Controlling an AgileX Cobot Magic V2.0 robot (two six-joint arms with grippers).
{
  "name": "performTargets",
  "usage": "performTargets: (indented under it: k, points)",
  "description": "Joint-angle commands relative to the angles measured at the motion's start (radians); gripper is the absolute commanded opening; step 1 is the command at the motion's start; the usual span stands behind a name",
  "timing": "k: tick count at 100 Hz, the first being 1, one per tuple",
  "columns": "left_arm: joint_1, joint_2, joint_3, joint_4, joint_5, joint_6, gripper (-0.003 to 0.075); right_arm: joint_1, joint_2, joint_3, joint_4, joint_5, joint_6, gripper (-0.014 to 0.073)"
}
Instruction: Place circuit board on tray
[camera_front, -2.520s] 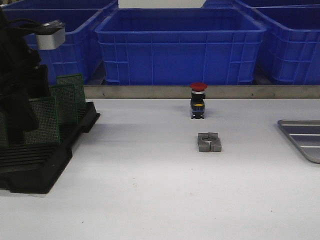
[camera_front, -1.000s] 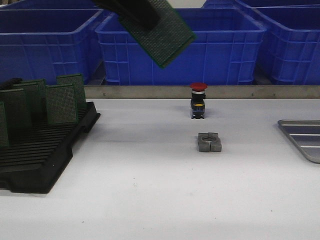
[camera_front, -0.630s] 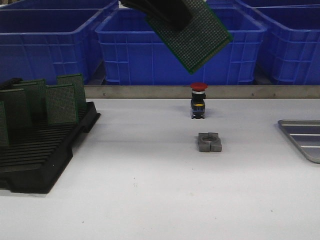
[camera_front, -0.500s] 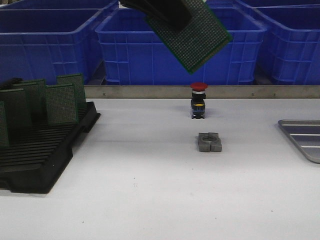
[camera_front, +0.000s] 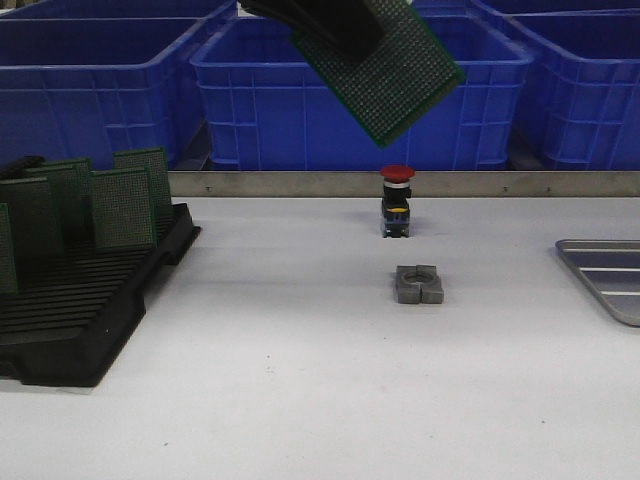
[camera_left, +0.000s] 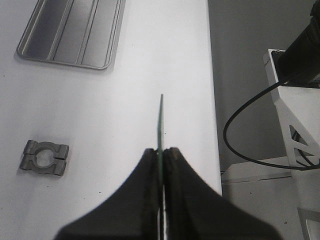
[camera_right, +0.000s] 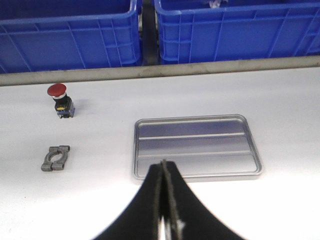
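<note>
My left gripper (camera_front: 335, 30) is shut on a green perforated circuit board (camera_front: 395, 70) and holds it tilted, high above the table before the blue crates. In the left wrist view the board (camera_left: 160, 120) shows edge-on between the black fingers (camera_left: 147, 170). The silver-grey ribbed tray (camera_front: 605, 275) lies at the table's right edge; it also shows in the left wrist view (camera_left: 72, 30) and the right wrist view (camera_right: 197, 145). My right gripper (camera_right: 163, 167) is shut and empty, over the tray's near rim; it is out of the front view.
A black slotted rack (camera_front: 80, 300) with several green boards stands at the left. A red-capped push button (camera_front: 397, 200) and a grey metal clamp (camera_front: 418, 284) sit mid-table. Big blue crates (camera_front: 360, 90) line the back behind a metal rail.
My left gripper lifted a board out of the rack and carried it up and to the right. In the last half second it has held still.
</note>
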Motion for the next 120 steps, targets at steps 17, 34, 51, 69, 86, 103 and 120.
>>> performTargets:
  k: [17,34,51,69,86,103,120]
  points:
    - [-0.007,-0.055,-0.027,-0.068,0.056,-0.009,-0.0018,0.002,0.139,-0.079,-0.003,-0.017,0.000,-0.0014]
    - [-0.007,-0.055,-0.027,-0.068,0.056,-0.009,-0.0018,0.002,0.158,-0.079,-0.003,-0.005,0.000,0.0285]
    - [-0.007,-0.055,-0.027,-0.068,0.056,-0.009,-0.0018,0.002,0.158,-0.079,0.012,-0.029,0.000,0.0493]
    - [-0.007,-0.055,-0.027,-0.068,0.056,-0.011,-0.0018,0.002,0.209,-0.122,0.143,0.020,-0.146,0.0496]
    - [-0.007,-0.055,-0.027,-0.068,0.056,-0.011,-0.0018,0.002,0.359,-0.209,0.389,0.085,-0.433,0.0496]
    - [-0.007,-0.055,-0.027,-0.068,0.056,-0.011,-0.0018,0.002,0.495,-0.279,0.642,0.167,-0.763,0.0496]
    - [-0.007,-0.055,-0.027,-0.068,0.056,-0.011,-0.0018,0.002,0.634,-0.322,0.802,0.276,-1.039,0.0496]
